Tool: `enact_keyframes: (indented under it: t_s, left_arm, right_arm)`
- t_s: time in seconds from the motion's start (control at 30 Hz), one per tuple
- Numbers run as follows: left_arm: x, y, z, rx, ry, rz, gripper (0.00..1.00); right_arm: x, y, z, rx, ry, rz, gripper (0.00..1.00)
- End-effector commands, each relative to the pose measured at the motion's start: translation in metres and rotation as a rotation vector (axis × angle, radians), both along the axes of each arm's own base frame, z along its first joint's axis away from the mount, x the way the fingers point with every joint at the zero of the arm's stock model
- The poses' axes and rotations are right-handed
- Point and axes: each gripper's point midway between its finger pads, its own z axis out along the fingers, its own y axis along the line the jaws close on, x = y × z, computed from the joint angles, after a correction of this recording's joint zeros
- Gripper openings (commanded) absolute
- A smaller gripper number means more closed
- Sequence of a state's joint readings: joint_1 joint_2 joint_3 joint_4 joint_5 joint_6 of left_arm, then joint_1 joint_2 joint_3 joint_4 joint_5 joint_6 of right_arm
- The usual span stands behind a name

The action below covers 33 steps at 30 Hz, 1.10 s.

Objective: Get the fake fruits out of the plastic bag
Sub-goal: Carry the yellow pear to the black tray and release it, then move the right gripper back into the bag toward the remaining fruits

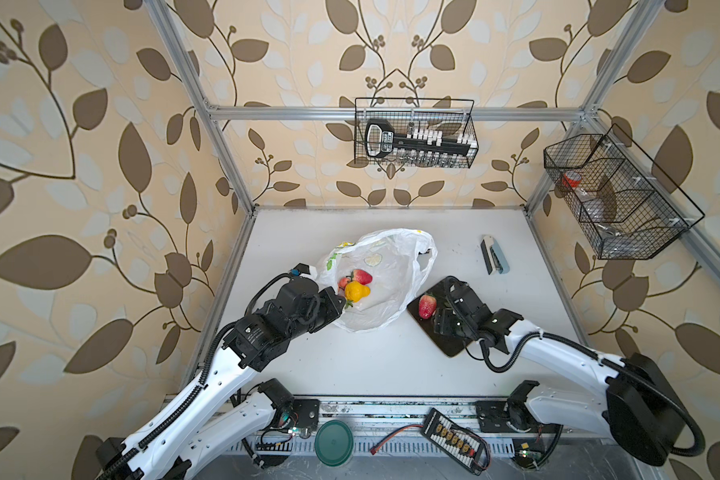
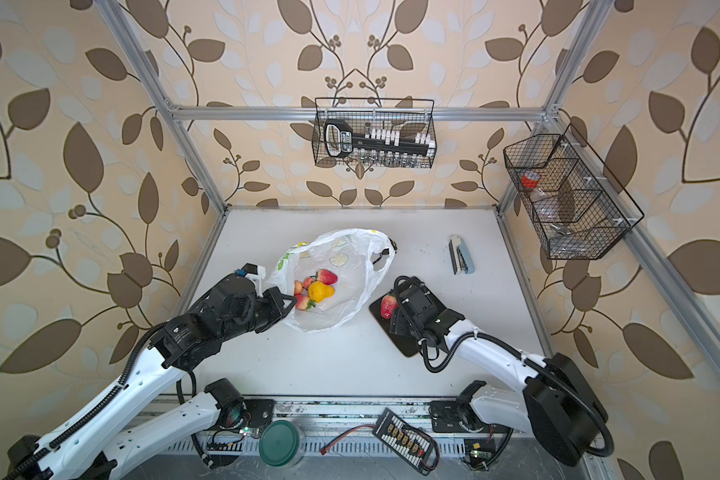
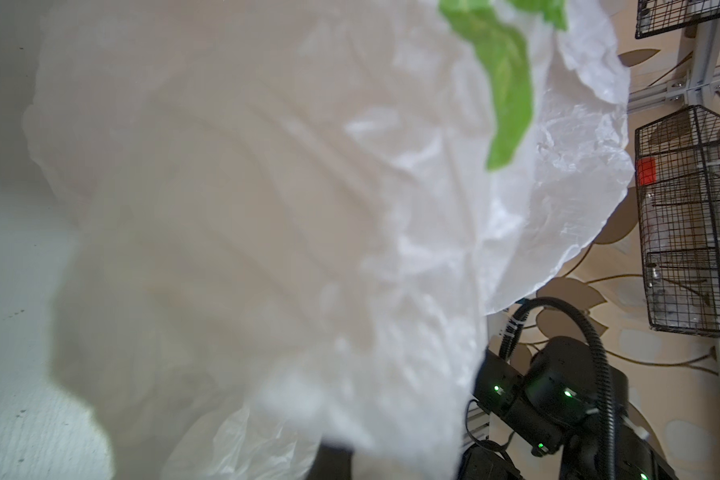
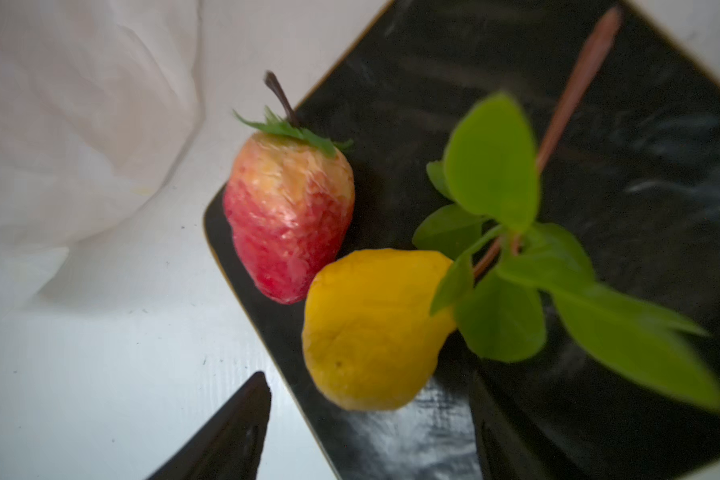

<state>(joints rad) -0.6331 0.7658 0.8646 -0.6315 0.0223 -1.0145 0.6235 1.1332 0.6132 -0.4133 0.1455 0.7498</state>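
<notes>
The white plastic bag (image 1: 391,266) (image 2: 346,257) lies open mid-table in both top views. Inside it are fake fruits: a red strawberry (image 1: 362,276), a yellow fruit (image 1: 356,292) and a small apple (image 1: 343,282); a second strawberry (image 2: 302,302) shows near the rim. My left gripper (image 1: 338,300) is shut on the bag's near-left edge, and the film (image 3: 267,208) fills the left wrist view. My right gripper (image 4: 362,436) stands open over a black tray (image 4: 641,124). On the tray lie a strawberry (image 4: 287,220) (image 1: 427,305) and a leafy yellow pear (image 4: 371,328), clear of the fingers.
A stapler (image 1: 493,255) lies at the back right of the table. Wire baskets hang on the back frame (image 1: 414,133) and the right frame (image 1: 616,195). A green lid (image 1: 333,442) and a connector board (image 1: 454,440) sit below the table's front edge.
</notes>
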Motion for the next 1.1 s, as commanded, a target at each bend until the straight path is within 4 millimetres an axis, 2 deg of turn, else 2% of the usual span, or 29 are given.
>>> enact_keyframes:
  t_s: [0.0, 0.1, 0.23, 0.33, 0.4, 0.5, 0.57, 0.7, 0.8, 0.9, 1.07]
  left_arm:
    - [-0.002, 0.004, -0.005, -0.002, 0.012, 0.011, 0.0]
    - [-0.003, 0.003, -0.009, -0.008, 0.019, 0.011, 0.0]
    - [-0.003, 0.002, -0.011, -0.009, 0.027, 0.009, 0.0]
    - [-0.003, 0.002, -0.011, -0.008, 0.029, 0.011, 0.0]
    - [-0.004, 0.002, -0.011, -0.01, 0.033, 0.011, 0.0]
    - [-0.005, 0.003, -0.01, -0.011, 0.035, 0.01, 0.0]
    - [-0.006, 0.003, -0.009, -0.011, 0.034, 0.008, 0.0]
    - [-0.008, 0.006, -0.007, -0.013, 0.026, 0.01, 0.0]
    - [-0.009, 0.007, -0.006, -0.015, 0.019, 0.013, 0.0]
    - [-0.01, 0.01, -0.006, -0.011, 0.018, 0.019, 0.0]
    - [-0.012, 0.011, -0.005, -0.009, 0.016, 0.02, 0.0]
  right_arm:
    - [0.003, -0.002, 0.065, -0.009, -0.149, 0.032, 0.73]
    - [-0.004, 0.018, 0.115, 0.012, -0.288, 0.152, 0.71]
    - [-0.013, 0.067, 0.168, 0.041, -0.458, 0.353, 0.68]
    - [-0.02, 0.115, 0.195, 0.008, -0.585, 0.523, 0.68]
    - [-0.017, 0.145, 0.201, 0.017, -0.625, 0.602, 0.69]
    - [-0.004, 0.188, 0.187, 0.005, -0.621, 0.704, 0.68]
    - [0.009, 0.212, 0.162, -0.025, -0.562, 0.756, 0.68]
    - [0.037, 0.24, 0.111, -0.049, -0.447, 0.786, 0.66]
    - [0.061, 0.254, 0.081, -0.083, -0.396, 0.771, 0.67]
    - [0.086, 0.258, 0.058, -0.135, -0.37, 0.715, 0.69]
    - [0.112, 0.264, 0.025, -0.172, -0.331, 0.678, 0.74]
